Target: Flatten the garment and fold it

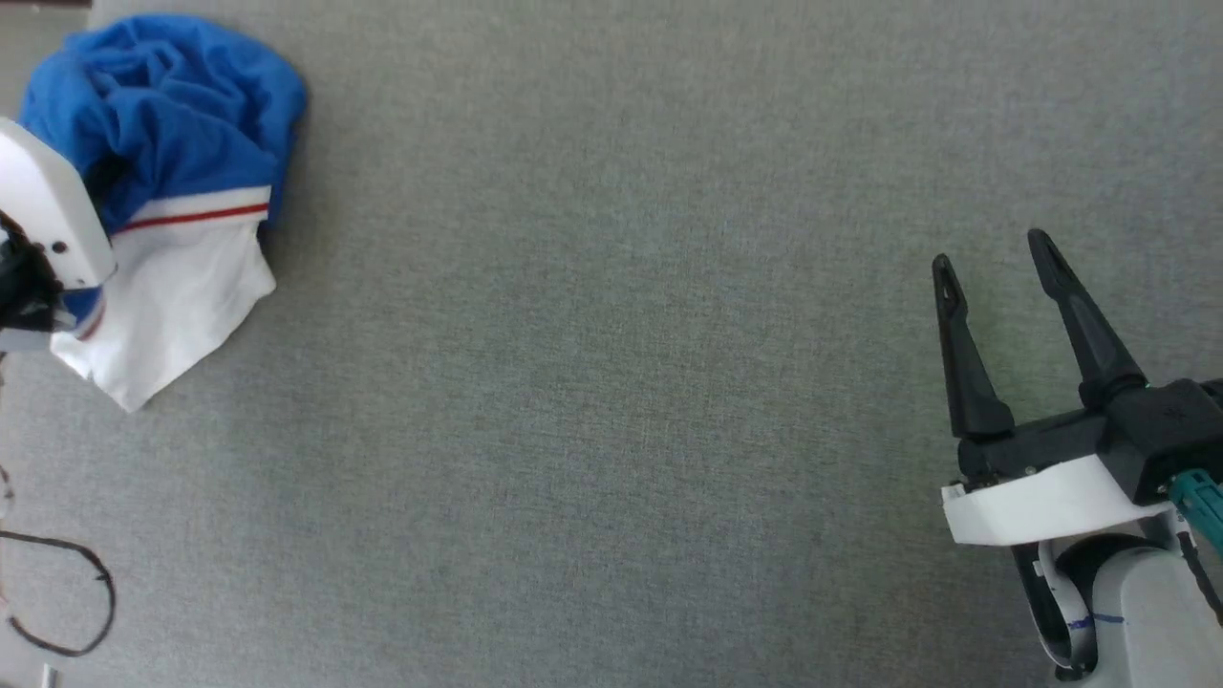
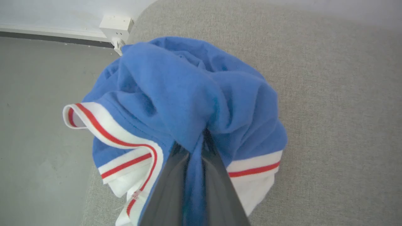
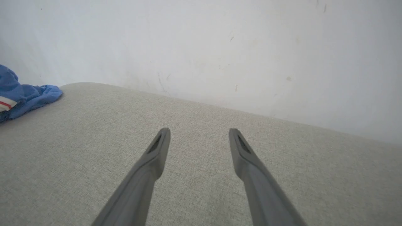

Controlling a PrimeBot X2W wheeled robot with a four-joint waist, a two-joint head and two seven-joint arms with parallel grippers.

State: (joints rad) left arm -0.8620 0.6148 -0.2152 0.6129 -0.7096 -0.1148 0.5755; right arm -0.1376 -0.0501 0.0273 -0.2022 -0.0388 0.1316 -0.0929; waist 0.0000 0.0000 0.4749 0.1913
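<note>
The garment (image 1: 182,124), bright blue with white sleeves edged in thin red stripes, lies crumpled in a heap at the far left of the grey fabric surface (image 1: 611,382). In the left wrist view my left gripper (image 2: 194,144) is shut on a fold of the garment (image 2: 176,81), with blue cloth pinched between the two fingers. In the head view that arm's white wrist housing (image 1: 43,205) covers the heap's left side. My right gripper (image 1: 994,253) stands open at the lower right, far from the heap, nothing between its fingers (image 3: 157,157). The garment (image 3: 19,97) shows at the left edge there.
A black cable loop (image 1: 86,592) lies at the lower left of the surface. The surface's rounded left edge drops to a grey floor (image 2: 40,125), where a white socket box (image 2: 115,26) sits against the baseboard. A white wall (image 3: 220,47) runs behind the far edge.
</note>
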